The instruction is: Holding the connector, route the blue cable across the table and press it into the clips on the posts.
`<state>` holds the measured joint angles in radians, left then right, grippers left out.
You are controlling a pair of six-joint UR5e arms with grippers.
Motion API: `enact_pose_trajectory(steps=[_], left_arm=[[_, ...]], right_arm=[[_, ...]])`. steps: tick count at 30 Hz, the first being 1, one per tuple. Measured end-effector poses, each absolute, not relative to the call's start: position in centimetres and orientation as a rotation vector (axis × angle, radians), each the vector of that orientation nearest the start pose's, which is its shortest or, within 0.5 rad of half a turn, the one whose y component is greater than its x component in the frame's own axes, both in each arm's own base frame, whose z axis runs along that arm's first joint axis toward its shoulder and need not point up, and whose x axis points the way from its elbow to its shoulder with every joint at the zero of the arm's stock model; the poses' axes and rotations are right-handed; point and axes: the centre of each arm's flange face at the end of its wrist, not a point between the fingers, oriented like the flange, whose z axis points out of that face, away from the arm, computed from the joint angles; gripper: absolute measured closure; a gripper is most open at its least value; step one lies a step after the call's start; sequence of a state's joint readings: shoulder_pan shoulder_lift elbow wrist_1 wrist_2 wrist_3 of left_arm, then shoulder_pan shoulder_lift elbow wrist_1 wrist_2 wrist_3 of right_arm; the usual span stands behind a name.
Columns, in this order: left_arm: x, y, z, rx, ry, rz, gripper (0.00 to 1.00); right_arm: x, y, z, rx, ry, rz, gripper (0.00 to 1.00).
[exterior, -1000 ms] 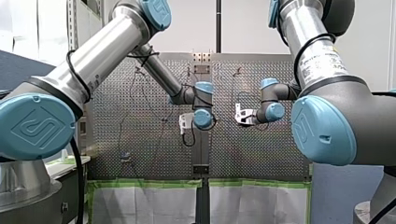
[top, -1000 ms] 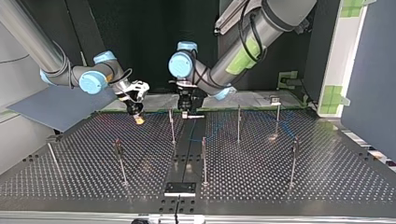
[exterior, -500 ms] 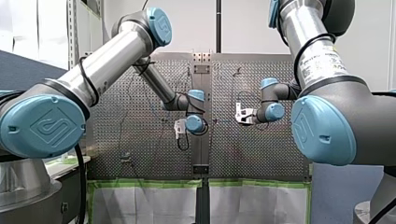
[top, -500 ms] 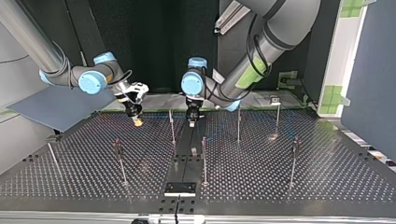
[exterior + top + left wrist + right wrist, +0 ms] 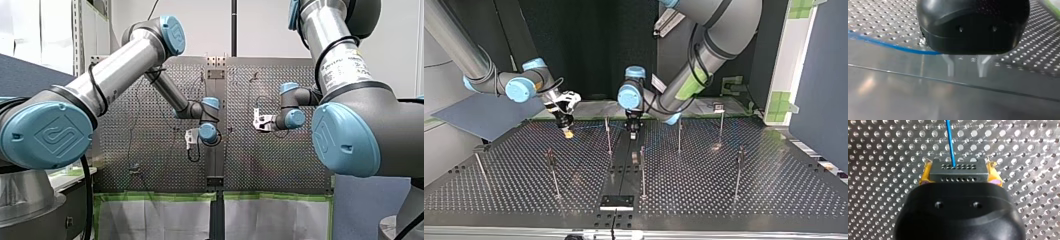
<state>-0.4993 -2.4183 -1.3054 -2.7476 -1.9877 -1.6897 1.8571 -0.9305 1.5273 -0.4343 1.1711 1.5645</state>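
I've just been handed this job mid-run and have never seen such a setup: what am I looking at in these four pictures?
Two robot arms work over a perforated table with thin upright posts. The front view looks from behind them: my left arm at its left, my right arm at its right. The top view faces them, so sides swap. The other two come from wrist cameras. My right gripper clamps a grey connector between yellow pads; the blue cable runs out of it. My left gripper is open and empty above a smooth strip, the cable close by.
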Motion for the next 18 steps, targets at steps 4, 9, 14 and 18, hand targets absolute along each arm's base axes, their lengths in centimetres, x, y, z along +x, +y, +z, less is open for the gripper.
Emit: enact_pose_trajectory(steps=[4, 9, 14, 18], left_arm=[[57.6, -42.8, 11.4, 0.026, 1.767, -0.054, 0.13], [56.6, -43.3, 12.3, 0.04, 1.791, -0.04, 0.05], [55.8, -44.0, 13.8, 0.088, 1.796, -0.054, 0.0], [55.1, -44.5, 15.3, 0.094, 1.793, -0.052, 0.0]], right_arm=[[34.9, -57.8, 17.0, 1.831, -0.929, 1.618, 1.0], [34.8, -57.9, 17.0, 1.829, -0.93, 1.619, 1.0], [34.6, -58.0, 17.1, 1.826, -0.932, 1.618, 1.0], [34.3, -58.2, 17.1, 1.824, -0.937, 1.615, 1.0]])
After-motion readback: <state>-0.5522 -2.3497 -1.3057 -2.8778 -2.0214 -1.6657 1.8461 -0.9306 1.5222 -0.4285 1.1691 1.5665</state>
